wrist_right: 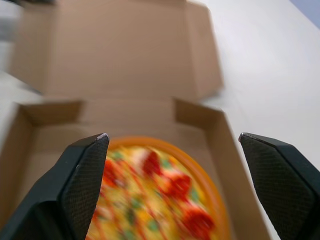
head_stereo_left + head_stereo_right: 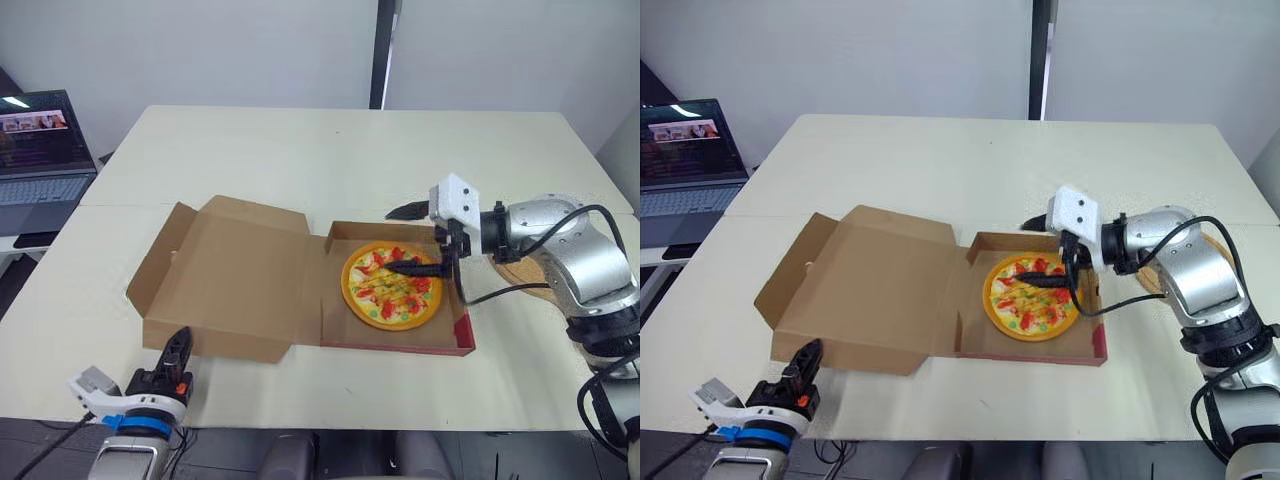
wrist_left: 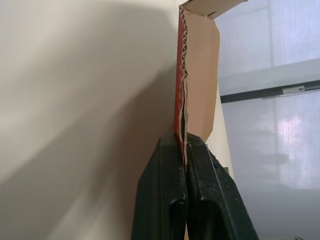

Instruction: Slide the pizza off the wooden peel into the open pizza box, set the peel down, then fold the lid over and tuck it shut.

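The pizza (image 2: 391, 286), orange-rimmed with red and green toppings, lies inside the tray of the open cardboard pizza box (image 2: 336, 300). The lid (image 2: 235, 285) lies folded back flat toward the left. My right gripper (image 2: 390, 240) hovers open just over the pizza's far right part; the right wrist view shows its fingers (image 1: 85, 170) spread wide above the pizza (image 1: 160, 200). My left gripper (image 2: 182, 342) sits at the lid's near edge, and in the left wrist view it (image 3: 184, 145) is shut on the lid's cardboard edge (image 3: 195, 75). The wooden peel (image 2: 527, 280) lies on the table under my right arm.
The box rests on a pale table (image 2: 350, 150) with free room at the back. An open laptop (image 2: 40, 150) stands on a separate surface at the far left. The table's near edge (image 2: 330, 425) runs close behind my left gripper.
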Motion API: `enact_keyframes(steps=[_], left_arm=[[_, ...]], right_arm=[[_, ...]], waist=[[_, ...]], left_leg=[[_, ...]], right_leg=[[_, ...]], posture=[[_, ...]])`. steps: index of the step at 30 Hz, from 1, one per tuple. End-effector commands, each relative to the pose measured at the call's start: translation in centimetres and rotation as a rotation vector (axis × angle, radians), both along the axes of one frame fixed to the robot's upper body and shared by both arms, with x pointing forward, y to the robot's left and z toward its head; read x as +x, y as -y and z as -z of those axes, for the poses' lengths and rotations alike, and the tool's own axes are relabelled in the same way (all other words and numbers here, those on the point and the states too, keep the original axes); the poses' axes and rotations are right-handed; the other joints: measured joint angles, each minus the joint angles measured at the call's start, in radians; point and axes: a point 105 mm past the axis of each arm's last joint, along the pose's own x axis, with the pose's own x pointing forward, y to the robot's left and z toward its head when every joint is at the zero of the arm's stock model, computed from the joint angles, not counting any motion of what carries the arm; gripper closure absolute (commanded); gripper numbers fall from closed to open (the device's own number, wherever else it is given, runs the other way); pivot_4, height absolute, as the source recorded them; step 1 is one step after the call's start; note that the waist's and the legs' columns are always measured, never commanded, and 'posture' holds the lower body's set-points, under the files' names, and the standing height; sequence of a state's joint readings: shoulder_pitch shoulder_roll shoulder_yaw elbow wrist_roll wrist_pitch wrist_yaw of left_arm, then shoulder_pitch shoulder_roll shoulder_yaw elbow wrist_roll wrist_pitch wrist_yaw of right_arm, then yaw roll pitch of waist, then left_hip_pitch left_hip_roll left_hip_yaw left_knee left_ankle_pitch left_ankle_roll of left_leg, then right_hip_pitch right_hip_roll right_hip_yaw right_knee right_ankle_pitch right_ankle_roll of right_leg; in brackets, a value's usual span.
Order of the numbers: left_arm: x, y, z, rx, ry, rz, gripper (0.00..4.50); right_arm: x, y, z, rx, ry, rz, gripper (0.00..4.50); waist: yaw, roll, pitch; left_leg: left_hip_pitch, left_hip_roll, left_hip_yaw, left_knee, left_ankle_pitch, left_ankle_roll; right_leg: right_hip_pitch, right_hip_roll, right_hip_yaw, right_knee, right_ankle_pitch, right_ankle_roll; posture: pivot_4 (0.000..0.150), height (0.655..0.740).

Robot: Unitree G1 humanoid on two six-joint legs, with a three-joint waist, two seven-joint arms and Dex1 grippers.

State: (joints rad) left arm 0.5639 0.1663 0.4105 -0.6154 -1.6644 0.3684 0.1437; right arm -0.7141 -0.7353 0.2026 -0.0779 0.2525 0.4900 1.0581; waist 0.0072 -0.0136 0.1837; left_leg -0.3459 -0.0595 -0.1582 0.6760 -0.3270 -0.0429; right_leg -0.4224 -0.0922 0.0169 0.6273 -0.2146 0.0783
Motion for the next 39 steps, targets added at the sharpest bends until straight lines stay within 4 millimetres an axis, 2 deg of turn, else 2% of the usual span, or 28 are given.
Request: enact_keyframes(steps=[1, 5, 10, 11, 16, 21, 30, 39], left_arm=[[0.1, -0.7, -1.4, 0.063, 0.047, 0.007, 4.50], [0.4, -0.9, -1.6, 0.082, 0.047, 0.019, 4.50], [0.9, -0.7, -1.8, 0.093, 0.053, 0.041, 4.50], [1.0, -0.7, -1.9, 0.095, 0.056, 0.044, 4.50], [1.5, -0.9, -2.3, 0.129, 0.064, 0.076, 4.50], [2.6, -1.6, -3.1, 0.208, 0.094, 0.145, 4.50], [8.7, -2.2, -7.1, 0.528, 0.244, 0.460, 4.50], [14.3, -0.2, -9.4, 0.725, 0.358, 0.700, 4.50]], right_arm=[[3.5, 3.2, -1.7, -0.069, 0.159, 0.189, 0.99], [7.3, 5.2, -0.9, -0.162, 0.206, 0.340, 2.43], [9.3, 6.1, 1.7, -0.278, 0.167, 0.366, 4.25], [9.5, 6.3, 2.3, -0.303, 0.155, 0.365, 4.49], [9.4, 6.9, 4.1, -0.361, 0.079, 0.323, 4.49], [8.3, 6.8, 4.3, -0.384, 0.018, 0.220, 4.49], [3.9, 7.0, 5.2, -0.448, -0.099, 0.005, 4.49], [-2.0, 5.6, 5.5, -0.391, -0.177, -0.117, 4.49]], waist=[[-0.001, 0.000, 0.000], [-0.009, 0.000, 0.000], [-0.012, 0.000, 0.000], [-0.011, 0.000, 0.000], [-0.008, 0.000, 0.000], [-0.009, 0.000, 0.000], [-0.010, 0.001, 0.001], [-0.012, 0.001, 0.001]], left_leg=[[0.000, 0.000, 0.000, 0.000, 0.000, 0.000], [0.000, 0.000, 0.001, -0.001, 0.000, -0.001], [0.000, 0.001, 0.002, -0.001, 0.000, -0.001], [0.000, 0.001, 0.002, -0.001, 0.000, -0.001], [0.000, 0.000, 0.001, -0.001, 0.000, -0.001], [0.000, 0.001, 0.001, -0.001, 0.000, -0.001], [0.000, 0.000, -0.001, -0.001, 0.000, -0.001], [0.000, 0.000, -0.002, -0.004, 0.000, -0.002]], right_leg=[[0.000, 0.000, 0.000, 0.000, 0.000, 0.000], [-0.001, 0.000, 0.000, 0.000, 0.000, 0.000], [-0.001, 0.001, 0.001, 0.000, 0.000, -0.001], [-0.001, 0.001, 0.001, 0.000, 0.000, -0.001], [-0.001, 0.001, 0.001, 0.000, 0.000, -0.001], [-0.001, 0.001, 0.001, 0.000, 0.000, -0.001], [-0.001, 0.002, 0.000, 0.000, 0.001, -0.001], [-0.003, 0.002, -0.001, 0.001, 0.001, -0.001]], posture=[[0.150, 0.7350], [0.150, 0.7350], [0.150, 0.7350], [0.150, 0.7350], [0.150, 0.7350], [0.150, 0.7350], [0.150, 0.7350], [0.150, 0.7350]])
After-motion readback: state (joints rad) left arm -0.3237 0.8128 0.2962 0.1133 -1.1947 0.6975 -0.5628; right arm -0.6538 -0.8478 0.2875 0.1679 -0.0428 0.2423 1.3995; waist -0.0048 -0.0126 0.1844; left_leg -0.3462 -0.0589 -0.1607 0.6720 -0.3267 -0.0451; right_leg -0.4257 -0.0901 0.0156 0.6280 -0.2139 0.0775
